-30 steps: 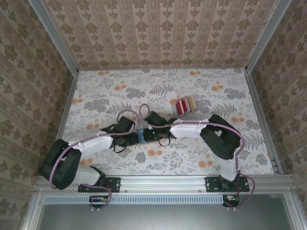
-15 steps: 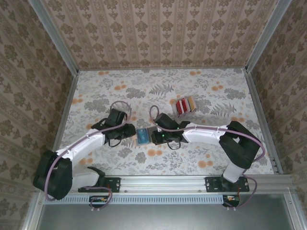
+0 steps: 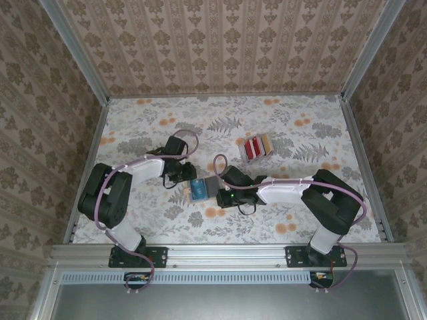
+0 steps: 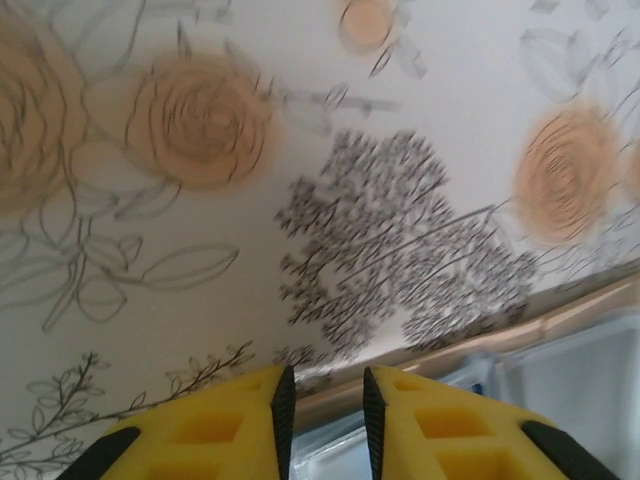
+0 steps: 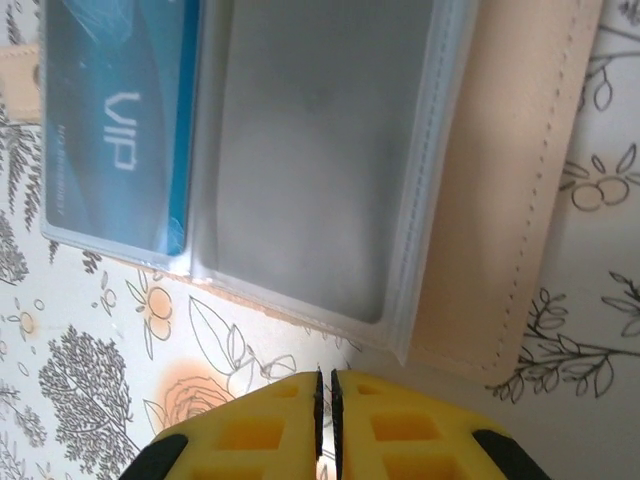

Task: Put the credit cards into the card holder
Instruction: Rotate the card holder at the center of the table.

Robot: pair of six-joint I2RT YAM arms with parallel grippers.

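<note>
Near front centre of table (image 3: 133,127): holder (image 3: 202,189) spread open, left gripper (image 4: 323,382) narrowly parted, right gripper (image 5: 324,380) slightly open, empty; next, fetching cards (image 3: 256,147).

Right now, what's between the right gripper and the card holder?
Right wrist view: just a thin strip of bare floral tablecloth between the slightly open right gripper and the open card holder.
</note>
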